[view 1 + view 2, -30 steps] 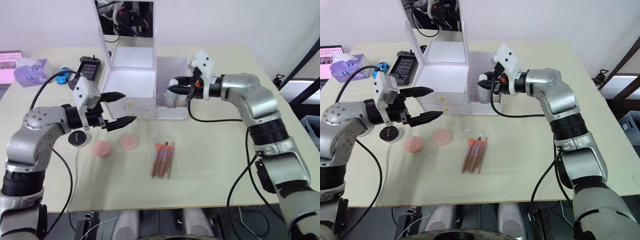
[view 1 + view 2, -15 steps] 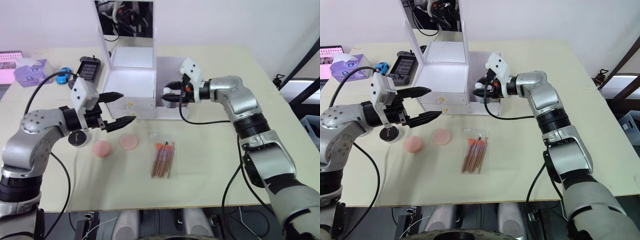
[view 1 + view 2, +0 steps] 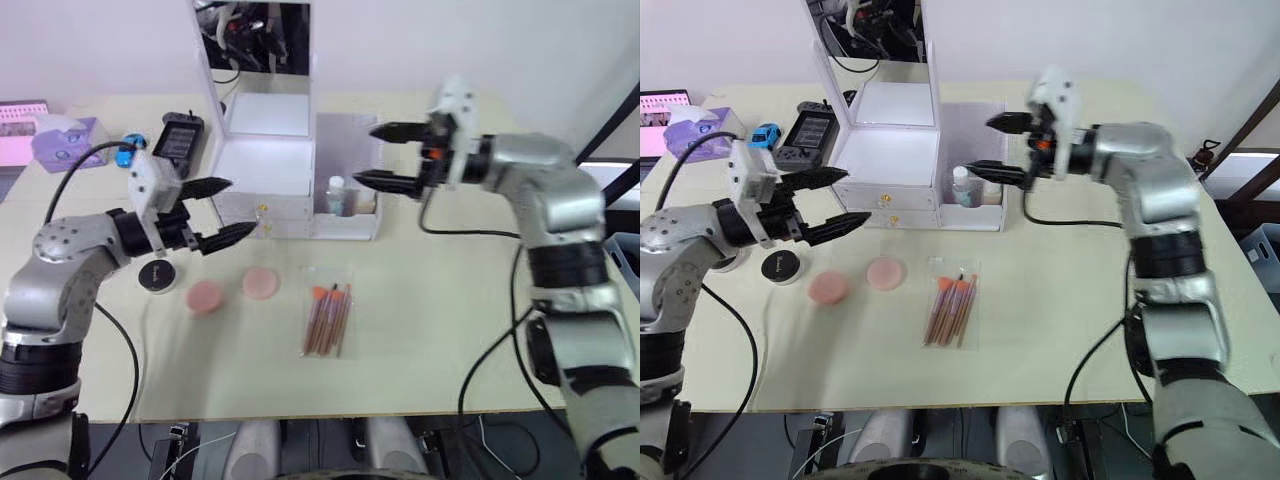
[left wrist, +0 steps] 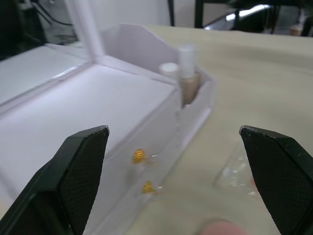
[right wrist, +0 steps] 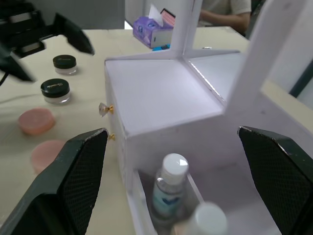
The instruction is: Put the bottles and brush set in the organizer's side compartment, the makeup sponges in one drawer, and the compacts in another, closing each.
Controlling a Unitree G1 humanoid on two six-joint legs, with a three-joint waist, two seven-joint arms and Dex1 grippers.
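Left eye view: the right gripper (image 3: 385, 156) hangs open above the side compartment (image 3: 347, 195); the left gripper (image 3: 222, 210) is open before the drawers (image 3: 262, 210). Sponges (image 3: 232, 290) and brush set (image 3: 326, 318) lie on the table (image 3: 450, 330). Right wrist view: both bottles (image 5: 168, 193) stand in the compartment, the nearer one blurred, seemingly upright.

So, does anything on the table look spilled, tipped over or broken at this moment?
Nothing stands out. Both bottles stand upright in the side compartment, the brush set lies flat in front of the organizer, and the sponges and compacts sit flat on the table.
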